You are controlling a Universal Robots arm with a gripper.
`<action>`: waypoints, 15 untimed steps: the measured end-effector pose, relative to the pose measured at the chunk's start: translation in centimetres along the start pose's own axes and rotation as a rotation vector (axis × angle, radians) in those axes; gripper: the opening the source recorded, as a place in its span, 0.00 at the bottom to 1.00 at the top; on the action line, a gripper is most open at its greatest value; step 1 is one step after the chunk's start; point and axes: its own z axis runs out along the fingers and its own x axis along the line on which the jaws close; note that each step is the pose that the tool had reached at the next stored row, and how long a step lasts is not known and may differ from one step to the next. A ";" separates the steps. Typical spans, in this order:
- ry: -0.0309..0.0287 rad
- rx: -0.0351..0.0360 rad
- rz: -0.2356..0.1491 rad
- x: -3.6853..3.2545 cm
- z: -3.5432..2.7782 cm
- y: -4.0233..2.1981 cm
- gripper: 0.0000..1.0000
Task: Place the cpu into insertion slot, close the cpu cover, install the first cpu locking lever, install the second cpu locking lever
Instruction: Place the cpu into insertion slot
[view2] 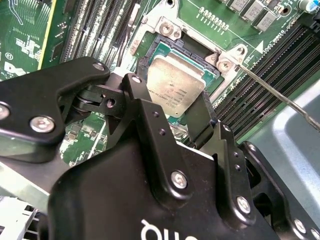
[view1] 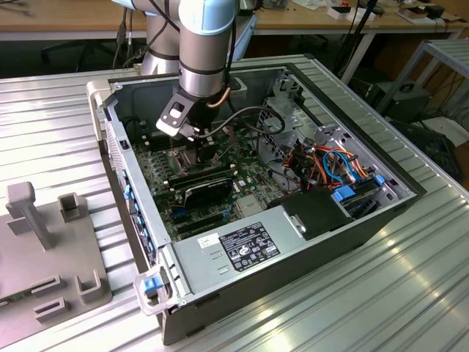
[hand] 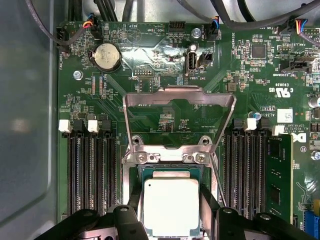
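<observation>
- The cpu (hand: 171, 207) is between the two fingers of the gripper (hand: 171, 205). The gripper grasps it by two opposite edges, directly over the insertion slot (hand: 170, 171).
- In the second wrist view the cpu (view2: 175, 85) looks a little tilted over the dark socket (view2: 172, 42). Whether it already sits flat inside cannot be told.
- The first step is therefore under way but, as a judgement, not finished, because the chip is not released.
- The cpu cover (hand: 150, 97) is swung open and away from the socket, and the green board is seen through its window. Closing it is not yet done.
- A thin metal locking lever (view2: 280, 95) stands free, away from the socket corner, so it is not locked. The second lever cannot be made out clearly. Both lever steps appear to remain.
- Long black memory slots (hand: 90, 175) lie on both sides of the socket.
- In the exterior view the gripper (view1: 201, 150) reaches down into the open computer case (view1: 139, 213), a little to the upper left of the frame's centre. The case lies on the ribbed metal tabletop (view1: 381, 293), and a grey fixture (view1: 44, 242) is at the lower left.
</observation>
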 end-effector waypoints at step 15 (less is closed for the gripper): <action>0.0013 -0.0079 0.000 0.01 0.01 -0.02 0.55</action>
